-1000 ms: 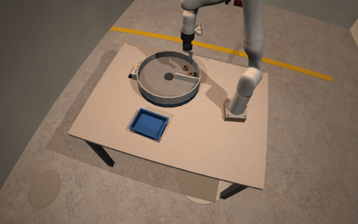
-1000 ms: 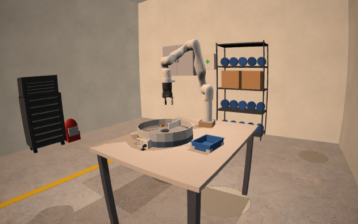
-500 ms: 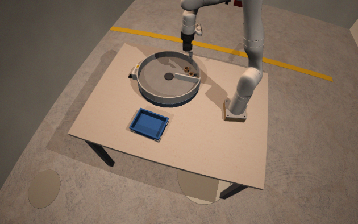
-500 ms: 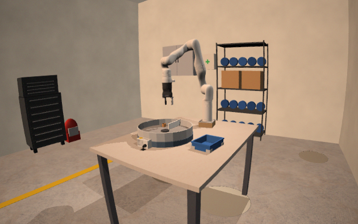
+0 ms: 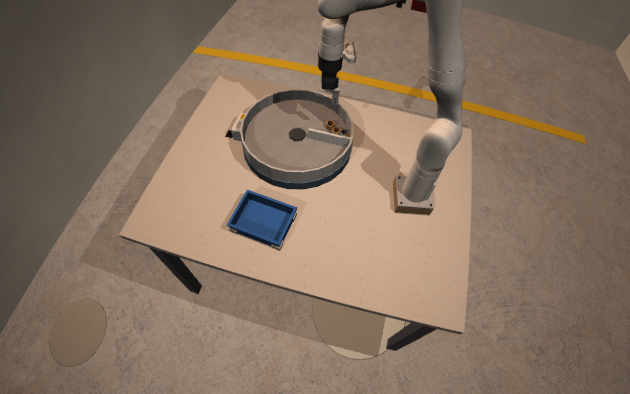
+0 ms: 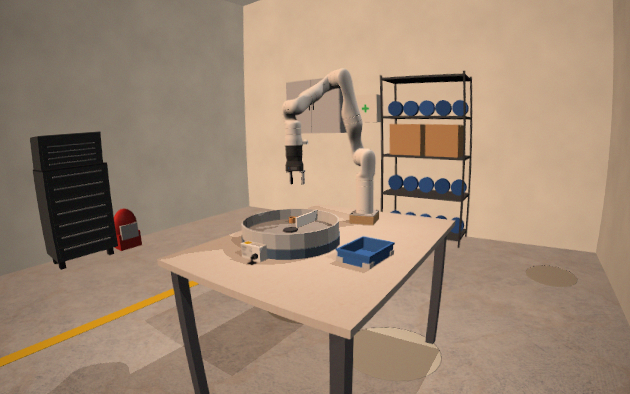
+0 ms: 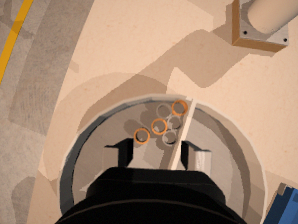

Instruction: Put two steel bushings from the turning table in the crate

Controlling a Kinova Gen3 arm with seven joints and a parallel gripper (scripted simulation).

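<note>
The round grey turning table (image 5: 296, 137) stands at the back of the table top, with a white bar (image 5: 329, 136) across its disc. Several bushings lie bunched against that bar (image 5: 336, 128). In the wrist view three are orange (image 7: 158, 127) and several are grey steel (image 7: 170, 123), close together beside the bar (image 7: 180, 132). My gripper (image 6: 295, 177) is open and empty, high above the bushings, fingers pointing down; it also shows in the wrist view (image 7: 158, 153). The blue crate (image 5: 262, 218) stands empty in front of the turning table.
The arm's base (image 5: 413, 198) is bolted to the table to the right of the turning table. A small white control box (image 6: 253, 250) sits on the turning table's outer rim. A shelf rack (image 6: 425, 150) stands behind the table.
</note>
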